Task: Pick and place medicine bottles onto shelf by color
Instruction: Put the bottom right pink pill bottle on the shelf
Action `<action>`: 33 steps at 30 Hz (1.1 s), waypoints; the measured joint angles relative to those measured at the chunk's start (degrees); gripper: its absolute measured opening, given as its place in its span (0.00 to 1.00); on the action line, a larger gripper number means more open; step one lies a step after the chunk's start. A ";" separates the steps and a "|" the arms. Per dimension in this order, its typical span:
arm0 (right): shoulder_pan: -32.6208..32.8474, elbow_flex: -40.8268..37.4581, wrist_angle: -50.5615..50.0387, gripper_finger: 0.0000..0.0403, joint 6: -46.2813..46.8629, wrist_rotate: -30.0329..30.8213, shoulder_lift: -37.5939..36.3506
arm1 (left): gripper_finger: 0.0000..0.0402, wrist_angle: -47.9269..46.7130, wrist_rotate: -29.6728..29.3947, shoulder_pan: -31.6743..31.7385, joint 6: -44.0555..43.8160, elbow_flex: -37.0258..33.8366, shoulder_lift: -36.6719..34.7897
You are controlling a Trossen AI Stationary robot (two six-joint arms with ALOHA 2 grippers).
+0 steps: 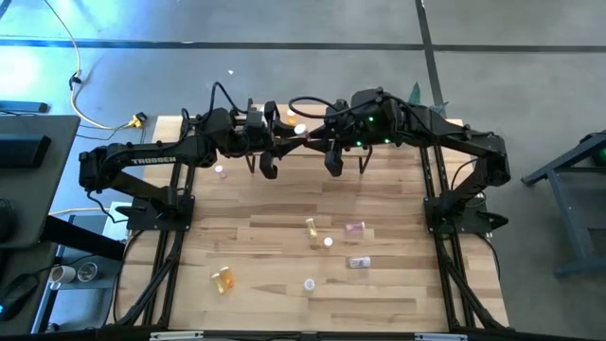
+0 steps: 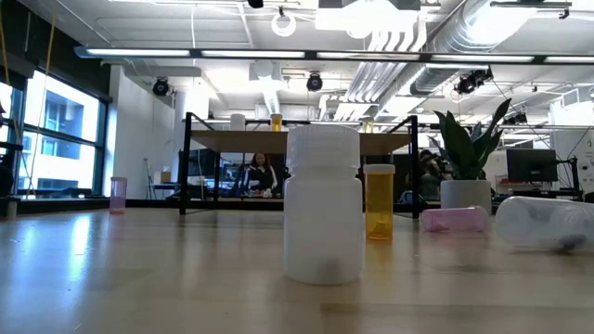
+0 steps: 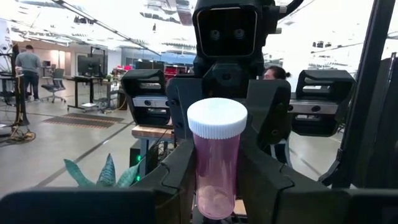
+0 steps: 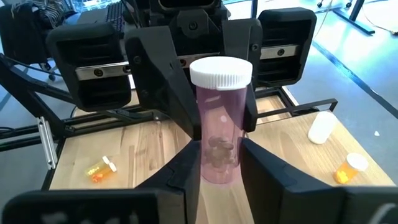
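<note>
One nearest bottle: a white opaque plastic bottle with a white ribbed cap (image 2: 322, 213) stands upright on the light wooden tabletop (image 2: 167, 278), closest to the low camera.
Behind it: an orange translucent bottle with a white cap (image 2: 379, 201) stands upright, just to the side of the white one.
Lying bottles: a pale pink bottle (image 2: 453, 219) and a clear bottle (image 2: 543, 223) lie on their sides beyond it, near each other; another orange bottle (image 1: 222, 278) lies on its side towards the left arm's half of the table.
Lone pink bottle: a small pink bottle (image 2: 118, 195) stands upright well apart from the rest, close to the left arm.
Left gripper (image 3: 214, 186): clenched on a pink translucent bottle with a white screw cap (image 3: 216, 162), which is upright and lifted above the far part of the table.
Right gripper (image 4: 221, 174): faces the left one head on at the same bottle, flanking its lower body; whether it is grasping or has let go cannot be told.
Shelf: the low riser with a light wood top and thin black legs (image 2: 306, 141) stands at the table's far edge, beyond both grippers, with an orange bottle (image 2: 276, 122) and a white one (image 2: 237, 121) on top.
Room: a seated person (image 2: 260, 174) and a potted plant (image 2: 469, 153) show past the shelf.
</note>
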 joint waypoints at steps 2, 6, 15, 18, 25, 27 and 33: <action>0.00 -0.04 -0.21 0.25 -0.02 0.06 0.04 | 0.23 -0.41 0.00 -0.02 0.84 0.00 0.00; 0.00 -0.04 -1.07 0.28 -1.22 0.46 0.04 | 0.23 -0.98 -0.22 0.06 1.16 0.00 -0.02; -3.56 -0.04 -6.65 0.40 -3.19 1.84 0.04 | 0.23 -4.62 -0.46 2.50 2.53 0.00 -0.07; -5.87 -0.04 -8.81 0.42 -5.08 1.86 0.04 | 0.23 -7.19 -0.99 3.62 2.58 0.00 -0.07; -12.06 -0.04 -8.64 0.43 -15.04 1.69 0.04 | 0.23 -15.55 -7.24 4.28 6.83 0.00 -0.07; -13.53 -0.04 -7.51 0.43 -18.35 0.41 0.03 | 0.23 -17.65 -8.51 4.26 7.58 0.00 -0.07; -17.06 -0.04 -0.61 0.43 -24.27 -10.70 0.00 | 0.22 -20.88 -11.16 3.41 7.66 -0.02 0.74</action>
